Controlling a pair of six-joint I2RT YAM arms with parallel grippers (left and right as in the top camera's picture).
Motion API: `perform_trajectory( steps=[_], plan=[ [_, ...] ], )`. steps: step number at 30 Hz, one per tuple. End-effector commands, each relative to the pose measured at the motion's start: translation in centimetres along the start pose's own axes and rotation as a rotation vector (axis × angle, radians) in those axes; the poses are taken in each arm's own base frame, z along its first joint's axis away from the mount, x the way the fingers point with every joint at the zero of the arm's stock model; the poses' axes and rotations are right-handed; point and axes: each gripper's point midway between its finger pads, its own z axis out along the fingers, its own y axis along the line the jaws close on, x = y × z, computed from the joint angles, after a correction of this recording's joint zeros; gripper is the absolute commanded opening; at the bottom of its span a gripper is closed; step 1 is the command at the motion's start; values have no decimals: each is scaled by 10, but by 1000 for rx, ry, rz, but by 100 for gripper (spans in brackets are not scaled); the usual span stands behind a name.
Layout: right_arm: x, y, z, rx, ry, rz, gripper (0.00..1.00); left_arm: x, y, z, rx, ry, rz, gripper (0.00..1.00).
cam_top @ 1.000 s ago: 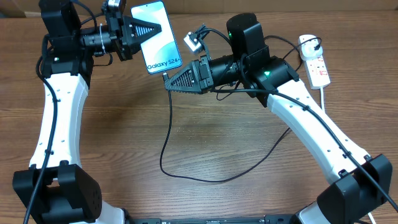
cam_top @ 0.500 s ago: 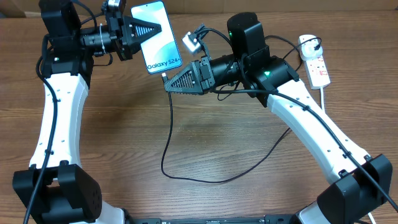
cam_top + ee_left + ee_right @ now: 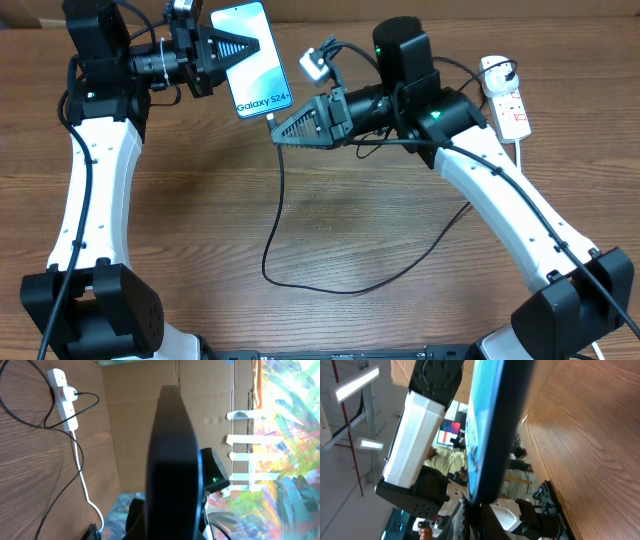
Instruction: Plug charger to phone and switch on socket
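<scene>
Above the counter [image 3: 200, 230] at far left, the left tool [image 3: 243, 45] clamps the slim, stiff, probably slippery phone [image 3: 262, 78], the right tool [image 3: 280, 132] pinches the limp charger [image 3: 274, 215] by its rigid plug at the phone's bottom edge, and the socket [image 3: 508, 100] lies far right.

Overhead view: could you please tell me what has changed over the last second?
The right end effector, shut on the charger just below the phone, shifted slightly toward the socket, and the hanging cable swung with it. The left end effector kept holding the phone; the socket stayed put.
</scene>
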Motion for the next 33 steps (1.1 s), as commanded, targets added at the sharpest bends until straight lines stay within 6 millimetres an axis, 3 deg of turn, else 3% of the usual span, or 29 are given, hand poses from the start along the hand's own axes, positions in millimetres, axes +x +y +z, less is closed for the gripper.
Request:
perform_trajectory(
  steps=[1, 16, 33],
  plan=[
    [-1, 3, -3, -12, 3, -17, 4, 6, -14, 1, 9, 13, 22, 4],
    [1, 2, 8, 4, 6, -16, 4, 4, -14, 1, 5, 2, 7, 4],
    [-2, 4, 7, -1, -3, -19, 4, 4, -14, 1, 6, 4, 27, 4]
  ],
)
